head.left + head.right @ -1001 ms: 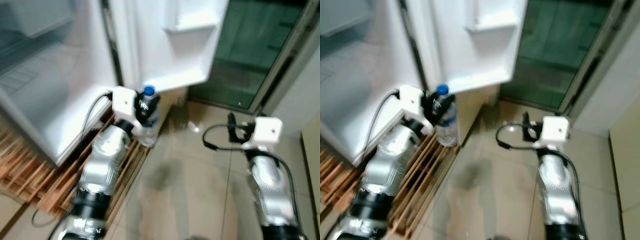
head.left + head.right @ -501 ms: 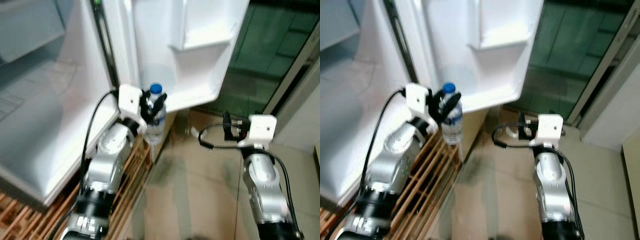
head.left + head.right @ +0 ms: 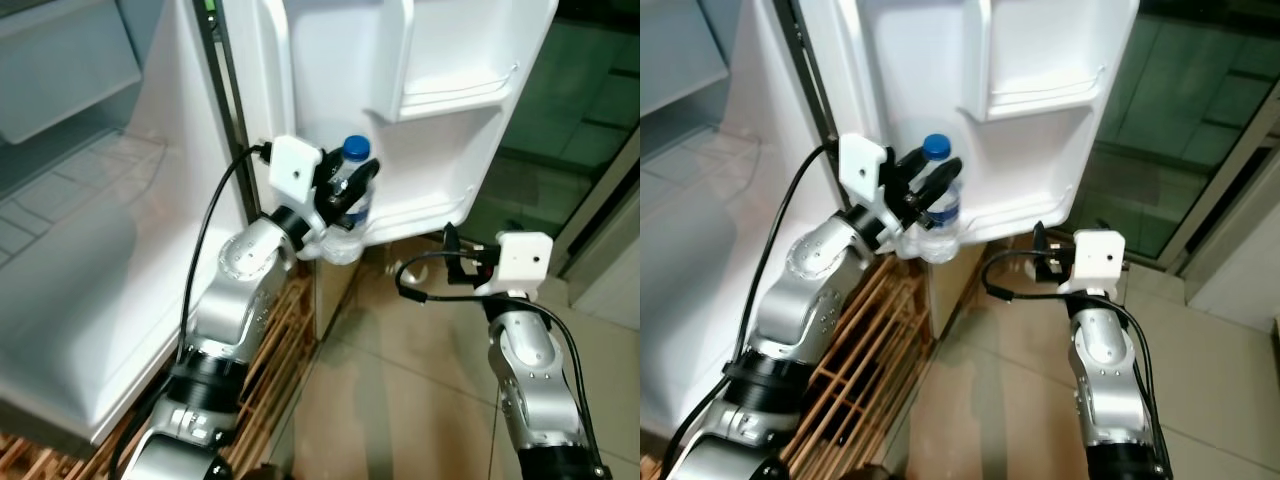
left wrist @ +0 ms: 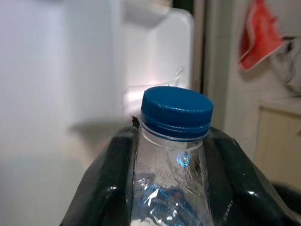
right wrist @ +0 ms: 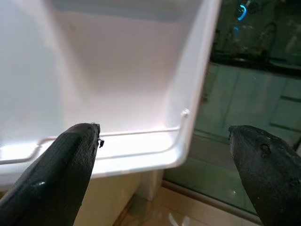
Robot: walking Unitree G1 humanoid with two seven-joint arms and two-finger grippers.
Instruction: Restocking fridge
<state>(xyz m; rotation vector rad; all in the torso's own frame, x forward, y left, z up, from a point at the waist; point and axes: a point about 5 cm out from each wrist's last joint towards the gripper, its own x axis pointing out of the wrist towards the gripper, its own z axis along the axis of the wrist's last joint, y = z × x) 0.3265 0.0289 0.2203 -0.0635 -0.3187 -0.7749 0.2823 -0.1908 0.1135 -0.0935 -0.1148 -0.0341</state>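
Observation:
A clear water bottle (image 3: 347, 212) with a blue cap (image 4: 177, 112) is held upright by my left gripper (image 3: 352, 190), shut on it. It hangs right in front of the lowest shelf (image 3: 420, 205) of the open white fridge door (image 3: 400, 90). In the left wrist view the black fingers (image 4: 106, 181) clamp the bottle's neck on both sides. My right gripper (image 5: 164, 174) is open and holds nothing; its fingers point at the door's lower shelf rail (image 5: 117, 134). The right arm (image 3: 525, 340) stays low, to the right of the door.
The open fridge body (image 3: 90, 230) with white shelves lies at the left. A wooden slatted pallet (image 3: 275, 340) sits under it. Beige tiled floor (image 3: 400, 410) spreads between my arms. A dark glass door (image 3: 590, 90) stands behind at the right.
The camera has tilted up and drawn closer to the fridge door. My left gripper has lifted the bottle from near the pallet up to the door's lowest shelf.

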